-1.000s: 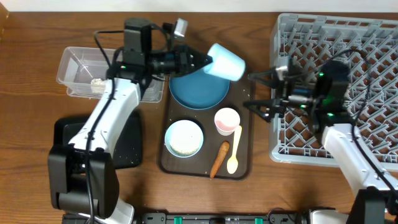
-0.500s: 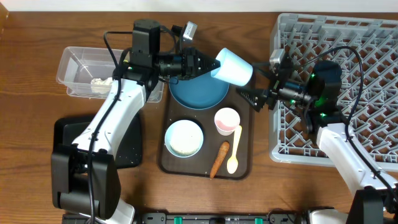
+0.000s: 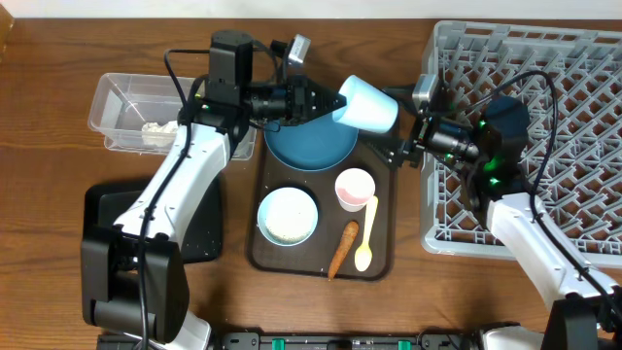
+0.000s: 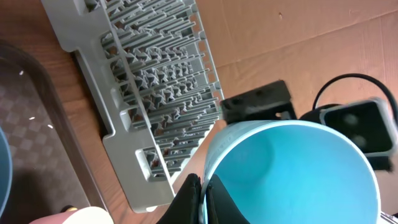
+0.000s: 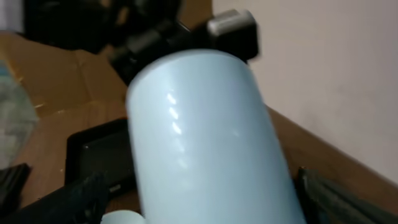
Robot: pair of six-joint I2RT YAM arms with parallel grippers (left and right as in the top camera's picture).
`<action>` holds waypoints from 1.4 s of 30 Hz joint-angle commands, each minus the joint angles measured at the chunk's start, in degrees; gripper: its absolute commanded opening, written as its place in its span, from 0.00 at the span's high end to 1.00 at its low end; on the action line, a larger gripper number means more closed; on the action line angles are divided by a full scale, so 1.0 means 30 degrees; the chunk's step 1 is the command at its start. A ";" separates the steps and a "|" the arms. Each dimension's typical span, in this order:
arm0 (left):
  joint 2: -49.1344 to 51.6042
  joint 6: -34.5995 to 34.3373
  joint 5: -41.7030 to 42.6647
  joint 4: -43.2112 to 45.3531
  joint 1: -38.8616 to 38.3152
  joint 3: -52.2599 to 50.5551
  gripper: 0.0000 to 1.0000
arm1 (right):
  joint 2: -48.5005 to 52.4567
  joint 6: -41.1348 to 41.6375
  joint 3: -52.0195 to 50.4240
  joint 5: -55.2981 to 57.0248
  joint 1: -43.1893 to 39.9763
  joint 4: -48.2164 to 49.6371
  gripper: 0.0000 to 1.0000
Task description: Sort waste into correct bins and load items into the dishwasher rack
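nearest on the tray (image 3: 381,261) lie spoon (image 3: 365,238), carrot (image 3: 341,250), bowl (image 3: 288,216) and pink cup (image 3: 354,187), with the plate (image 3: 306,146) behind. over its far right edge the left gripper (image 3: 328,100) pinches the sideways blue cup (image 3: 369,103) by the rim. the right gripper (image 3: 398,143) is spread wide around it.

A brown tray (image 3: 327,222) lay on the wooden bench (image 3: 39,146), under the left pincer (image 3: 332,100) and reaching toward the near edge, its right rim just beneath the right pincer (image 3: 397,152). A white wall (image 3: 146,8) ran beyond both.
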 commanded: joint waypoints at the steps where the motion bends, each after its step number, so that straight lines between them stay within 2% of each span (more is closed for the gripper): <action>1: 0.0146 -0.0109 0.0401 0.0109 -0.0102 0.0124 0.94 | 0.0102 0.0036 0.0270 -0.0750 0.0408 0.0204 0.08; 6: 0.0146 -0.0117 0.0401 0.0109 -0.0109 0.0124 0.94 | 0.0102 0.0029 0.0270 -0.0743 0.0444 0.0211 0.15; 13: 0.0146 -0.0109 0.0401 0.0102 -0.0109 0.0124 0.94 | 0.0102 0.0029 0.0270 -0.0729 0.0437 0.0015 0.31; 23: 0.0146 -0.0109 0.0335 0.0102 -0.0109 0.0124 0.94 | 0.0102 0.0029 0.0270 -0.0022 0.0423 -0.2127 0.33; 26: 0.0146 -0.0102 0.0182 0.0102 -0.0109 0.0124 0.94 | 0.0102 0.0073 0.0270 0.0087 0.0401 -0.2127 0.39; 30: 0.0146 -0.0102 -0.0204 0.0087 -0.0109 0.0124 0.94 | 0.0102 0.0765 0.0270 0.1370 0.0270 -0.2375 0.40; 35: 0.0146 0.0714 -0.1472 0.0007 -0.0109 0.0124 0.66 | 0.0102 0.1137 0.0270 0.1472 -0.0102 -0.2484 0.40; 42: 0.0146 0.3220 -0.5676 -0.2448 -0.0102 0.0124 0.63 | 0.0102 0.1355 0.0277 0.1479 -0.0612 -0.3840 0.44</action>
